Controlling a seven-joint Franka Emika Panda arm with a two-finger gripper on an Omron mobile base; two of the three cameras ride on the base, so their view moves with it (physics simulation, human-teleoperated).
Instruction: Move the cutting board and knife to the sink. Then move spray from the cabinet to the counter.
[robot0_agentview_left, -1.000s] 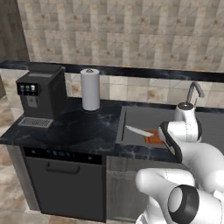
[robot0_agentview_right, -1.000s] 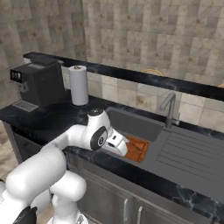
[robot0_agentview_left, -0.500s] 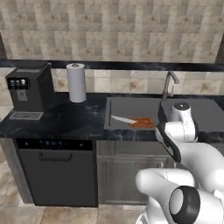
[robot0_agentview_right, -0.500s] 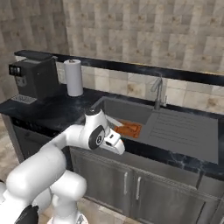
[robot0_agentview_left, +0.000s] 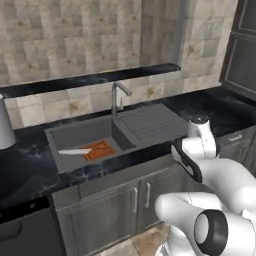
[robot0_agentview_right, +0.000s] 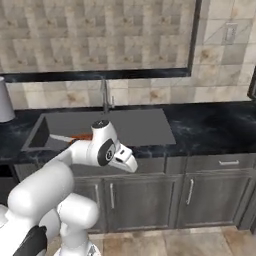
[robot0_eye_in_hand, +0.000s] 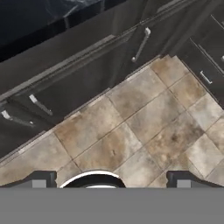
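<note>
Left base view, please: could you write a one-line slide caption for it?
Knife and cutting board lie in the sink beside the faucet, on the black counter.

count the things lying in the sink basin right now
2: the cutting board lies flat on the basin floor of the sink, and the knife lies at its left edge, blade pointing left. Nothing else shows there.

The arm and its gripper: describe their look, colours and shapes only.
The arm is glossy white, built of rounded, bulbous segments with dark grey to black joint rings and round black end caps. The gripper has two small dark grey, blocky finger tips. No cables are visible.
</note>
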